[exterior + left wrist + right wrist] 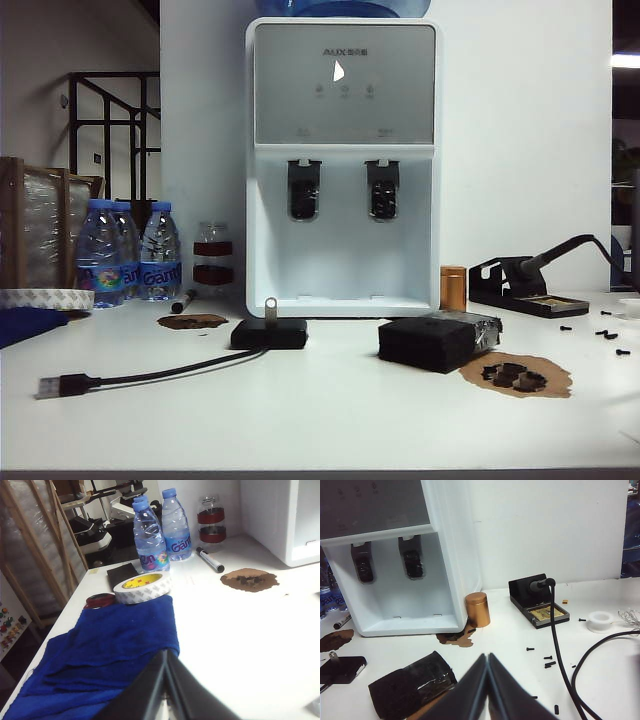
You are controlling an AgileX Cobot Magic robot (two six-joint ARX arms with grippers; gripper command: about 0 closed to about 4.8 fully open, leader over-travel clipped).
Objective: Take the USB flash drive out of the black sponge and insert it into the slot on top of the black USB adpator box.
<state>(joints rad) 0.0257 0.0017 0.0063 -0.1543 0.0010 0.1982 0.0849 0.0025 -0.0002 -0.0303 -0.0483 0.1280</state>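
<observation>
Both arms are resting off the work area, absent from the exterior view. The left gripper [166,680] is hanging over a blue cloth [115,655] with its fingers pressed together, empty; the right gripper [487,680] is likewise closed and empty, near the black sponge [438,340]. The USB flash drive [270,308] is already standing upright in the black USB adpator box [269,333] (the slot itself is hidden beneath it), well apart from the sponge. Risk: any further reach is liable to knock the stick askew or snag the cable [150,375].
</observation>
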